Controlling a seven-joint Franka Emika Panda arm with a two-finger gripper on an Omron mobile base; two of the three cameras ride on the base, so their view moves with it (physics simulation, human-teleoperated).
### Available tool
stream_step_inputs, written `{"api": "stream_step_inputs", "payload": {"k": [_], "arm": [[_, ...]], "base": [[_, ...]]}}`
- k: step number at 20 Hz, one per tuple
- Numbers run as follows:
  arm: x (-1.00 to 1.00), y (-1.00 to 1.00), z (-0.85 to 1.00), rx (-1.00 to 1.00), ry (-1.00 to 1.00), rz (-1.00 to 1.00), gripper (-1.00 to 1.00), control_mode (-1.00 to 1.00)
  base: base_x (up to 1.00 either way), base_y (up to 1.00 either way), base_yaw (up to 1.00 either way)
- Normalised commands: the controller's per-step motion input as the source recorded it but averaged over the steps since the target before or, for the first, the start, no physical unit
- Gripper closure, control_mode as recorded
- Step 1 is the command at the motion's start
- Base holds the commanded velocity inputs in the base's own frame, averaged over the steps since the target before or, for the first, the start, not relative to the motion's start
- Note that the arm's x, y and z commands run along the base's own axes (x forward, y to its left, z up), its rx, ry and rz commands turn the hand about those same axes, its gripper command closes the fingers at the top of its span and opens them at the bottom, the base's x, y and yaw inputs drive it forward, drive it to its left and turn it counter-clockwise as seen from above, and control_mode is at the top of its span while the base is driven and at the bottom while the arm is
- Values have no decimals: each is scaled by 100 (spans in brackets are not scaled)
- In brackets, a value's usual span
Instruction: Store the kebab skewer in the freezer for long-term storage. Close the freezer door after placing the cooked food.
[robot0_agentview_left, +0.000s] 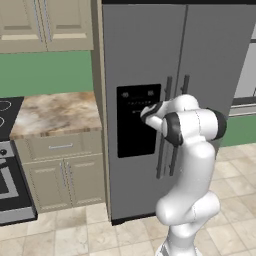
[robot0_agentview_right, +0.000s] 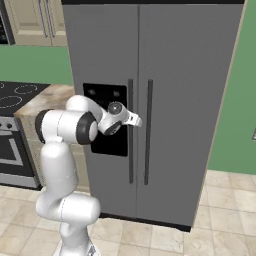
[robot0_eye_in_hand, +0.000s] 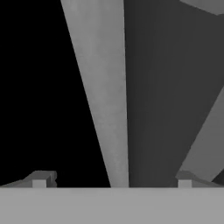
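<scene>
at the freezer door (robot0_agentview_right: 102, 107), the gripper (robot0_eye_in_hand: 112, 179) holds its jaws apart around the handle (robot0_agentview_right: 131, 131), likely to pull it open.

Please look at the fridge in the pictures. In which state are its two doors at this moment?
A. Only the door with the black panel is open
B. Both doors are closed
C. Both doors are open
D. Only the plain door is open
B: in both base views the freezer door with the black dispenser panel and the plain door lie flush and shut, while the open gripper is at the bar handle.
</scene>
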Motion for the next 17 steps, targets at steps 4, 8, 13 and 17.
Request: {"api": "stream_step_inputs", "payload": {"k": [4, 8, 13, 17], "arm": [[53, -23, 12, 0, -4, 6, -100, -100], [54, -23, 12, 0, -4, 5, -100, -100], [49, -19, 15, 0, -4, 5, -100, -100], [46, -18, 19, 0, -1, 4, -100, -100]], "base": [[0, 0, 0], [0, 0, 0], [0, 0, 0], [0, 0, 0]]}}
